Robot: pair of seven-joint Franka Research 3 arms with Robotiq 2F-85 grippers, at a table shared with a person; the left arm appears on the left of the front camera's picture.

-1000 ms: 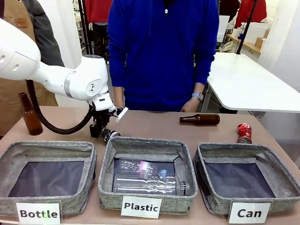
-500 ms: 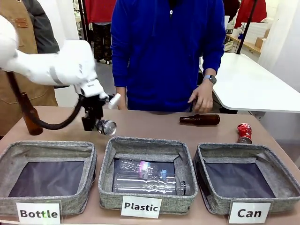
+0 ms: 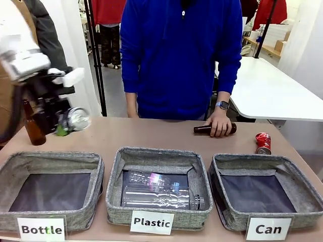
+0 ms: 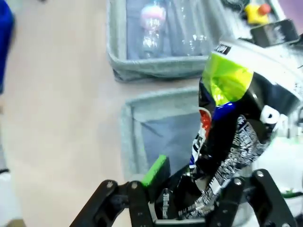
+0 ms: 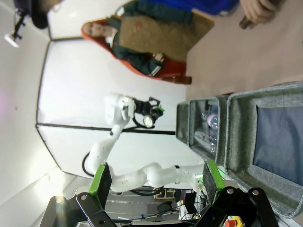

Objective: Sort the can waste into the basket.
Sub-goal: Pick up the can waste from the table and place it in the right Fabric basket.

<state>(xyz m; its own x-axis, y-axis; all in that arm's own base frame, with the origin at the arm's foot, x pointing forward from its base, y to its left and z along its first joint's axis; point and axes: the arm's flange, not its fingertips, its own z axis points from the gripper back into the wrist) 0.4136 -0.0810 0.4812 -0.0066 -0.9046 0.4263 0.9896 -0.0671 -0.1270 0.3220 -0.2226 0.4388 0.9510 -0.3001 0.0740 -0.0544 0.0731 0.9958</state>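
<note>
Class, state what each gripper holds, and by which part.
Left gripper: crushed dark blue can, pinched across its crumpled side. Right gripper: open, holding nothing.

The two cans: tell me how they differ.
The blue can is dark with printed lettering; the red can is shiny red. The blue can is gripped in the left claw, off the table; the red can rests on the table beyond the Can basket. Both are crushed metal, neither binned.

Dark blue can [image 4: 227, 137] with red-white logo; shiny red can [image 3: 263, 142]; grey basket [image 3: 233, 218], dark lining, white label; tan desk [image 3: 151, 133].
</note>
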